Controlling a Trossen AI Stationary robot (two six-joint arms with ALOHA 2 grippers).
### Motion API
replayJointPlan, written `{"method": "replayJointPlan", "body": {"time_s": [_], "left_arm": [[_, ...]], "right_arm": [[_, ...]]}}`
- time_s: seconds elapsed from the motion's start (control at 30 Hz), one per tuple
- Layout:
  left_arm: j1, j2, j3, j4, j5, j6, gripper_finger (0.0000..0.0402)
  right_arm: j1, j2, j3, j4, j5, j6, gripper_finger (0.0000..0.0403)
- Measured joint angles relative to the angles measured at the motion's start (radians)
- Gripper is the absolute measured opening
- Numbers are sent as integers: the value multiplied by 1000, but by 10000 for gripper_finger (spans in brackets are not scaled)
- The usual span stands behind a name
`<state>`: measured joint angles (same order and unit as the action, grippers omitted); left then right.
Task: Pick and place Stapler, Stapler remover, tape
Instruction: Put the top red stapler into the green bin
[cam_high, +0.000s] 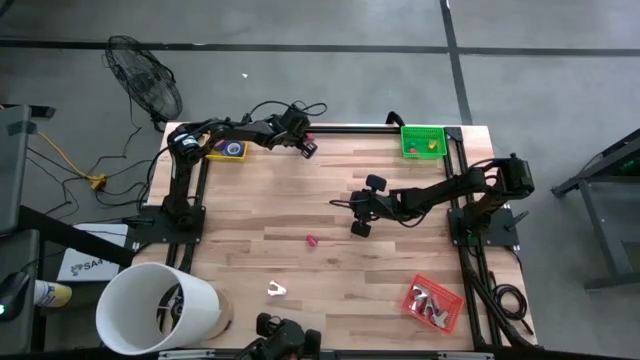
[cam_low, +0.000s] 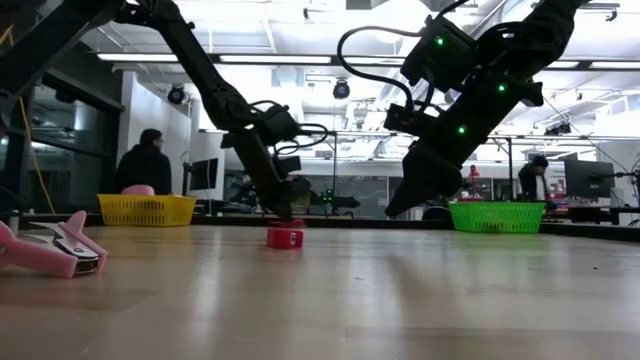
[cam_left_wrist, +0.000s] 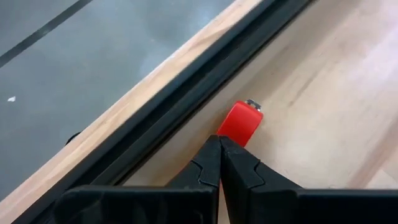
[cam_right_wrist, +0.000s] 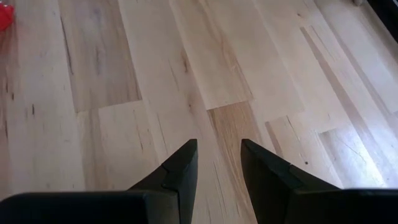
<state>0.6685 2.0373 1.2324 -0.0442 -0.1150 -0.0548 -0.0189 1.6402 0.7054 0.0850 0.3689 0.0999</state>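
A small red object (cam_left_wrist: 241, 121) with a metal tip lies flat on the wood by the table's far rail (cam_high: 308, 150). My left gripper (cam_left_wrist: 219, 144) is shut, its tips right at the red object's near end; in the low view it stands just above the object (cam_low: 285, 237). My right gripper (cam_right_wrist: 217, 152) is open and raised over bare wood at the table's middle (cam_high: 360, 212). A small pink item (cam_high: 311, 240) and a pale staple remover (cam_high: 277, 290) lie on the table nearer the front. The low view shows a pink-and-metal tool (cam_low: 50, 250) in the left foreground. My left gripper has its shut fingertips (cam_left_wrist: 211, 155) against or just short of the red object's near end (cam_left_wrist: 231, 132), slanting down from above. Whether they touch it I cannot tell. The object lies flat on the table.
A green basket (cam_high: 422, 140) sits at the far right corner, a yellow basket (cam_high: 225, 150) at the far left, and a red basket (cam_high: 432, 303) with metal pieces near right. A white bucket (cam_high: 160, 308) stands off the near left corner. Black rails (cam_left_wrist: 186, 87) edge the table.
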Motion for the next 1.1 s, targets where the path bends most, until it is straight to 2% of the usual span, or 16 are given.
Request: {"method": "replayJointPlan", "body": {"time_s": [0.3,0.9,1.1], "left_arm": [[0,0,1,-18,87,85,0],[-2,1,-2,-38,449,195,0],[-10,3,-2,-49,514,217,0]], "right_arm": [[0,0,0,-19,-13,2,114],[0,0,0,-39,-55,13,114],[0,0,0,-39,-78,13,114]]}}
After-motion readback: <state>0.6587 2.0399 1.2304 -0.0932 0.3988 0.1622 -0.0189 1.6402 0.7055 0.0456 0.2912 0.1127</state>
